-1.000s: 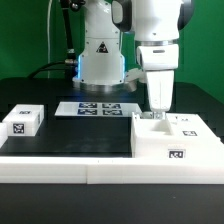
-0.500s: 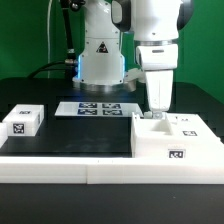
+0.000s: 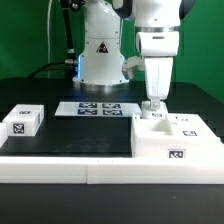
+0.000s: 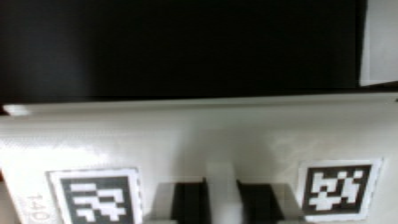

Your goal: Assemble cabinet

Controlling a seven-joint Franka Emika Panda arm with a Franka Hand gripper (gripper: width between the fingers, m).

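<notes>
The cabinet (image 3: 176, 143) is a large white box with black-and-white tags, lying at the exterior view's right on the black mat. My gripper (image 3: 153, 108) hangs just above its back left corner, fingers pointing straight down and drawn together. In the wrist view the cabinet's white top (image 4: 196, 135) fills the lower half of the frame, with one tag (image 4: 93, 195) on each side of my gripper (image 4: 224, 184). Its two dark fingers (image 4: 185, 202) stand almost together, with only a thin white piece gripped between them. I see a thin white piece held.
A small white tagged block (image 3: 21, 120) sits at the exterior view's left. The marker board (image 3: 96, 108) lies flat toward the back of the mat, in front of the robot's base (image 3: 100, 55). A white rim (image 3: 70, 165) borders the front of the work area.
My gripper has risen a little from the cabinet's top. Its jaws have closed, and the cabinet has not moved.
</notes>
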